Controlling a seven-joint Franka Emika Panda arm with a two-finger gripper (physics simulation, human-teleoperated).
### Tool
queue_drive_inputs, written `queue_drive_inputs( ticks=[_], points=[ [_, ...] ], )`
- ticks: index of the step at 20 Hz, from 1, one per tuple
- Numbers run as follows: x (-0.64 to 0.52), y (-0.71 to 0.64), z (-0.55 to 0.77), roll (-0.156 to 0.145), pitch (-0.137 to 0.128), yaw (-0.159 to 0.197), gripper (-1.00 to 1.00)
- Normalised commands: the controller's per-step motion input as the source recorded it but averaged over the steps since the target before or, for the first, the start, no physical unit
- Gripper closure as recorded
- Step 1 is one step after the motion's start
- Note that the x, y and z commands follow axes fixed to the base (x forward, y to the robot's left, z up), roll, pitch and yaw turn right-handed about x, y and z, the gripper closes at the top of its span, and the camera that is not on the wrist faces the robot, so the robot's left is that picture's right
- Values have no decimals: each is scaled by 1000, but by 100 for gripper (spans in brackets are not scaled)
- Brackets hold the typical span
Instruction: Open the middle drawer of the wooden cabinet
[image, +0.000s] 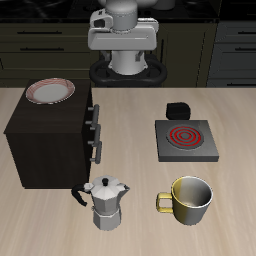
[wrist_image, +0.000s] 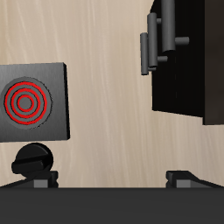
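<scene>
I see a pale wood-grain table (image: 130, 215) with dark kitchen cupboards (image: 40, 45) behind it. Nearest the front edge stand a silver moka pot (image: 106, 203) and a yellowish mug (image: 189, 200). Farther back sits a grey stove plate (image: 184, 140) with a red coil, its black knob (image: 178, 108) just behind it. Beside these is the wooden cabinet (image: 48, 140), a red-rimmed plate (image: 50, 92) on top. Its three drawers look closed (handles in line); the middle drawer (image: 91, 132) faces the stove. At the back, the gripper (image: 124, 45) hangs high, well apart from the cabinet. My wrist view shows both fingertips (wrist_image: 40, 178) spread wide, holding nothing.
</scene>
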Motion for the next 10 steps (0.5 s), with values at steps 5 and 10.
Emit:
queue_drive_inputs(
  ticks=[5,10],
  points=[
    [31,28,16,3,-16,12,-100],
    [213,218,-51,-98,-36,12,-100]
  ],
)
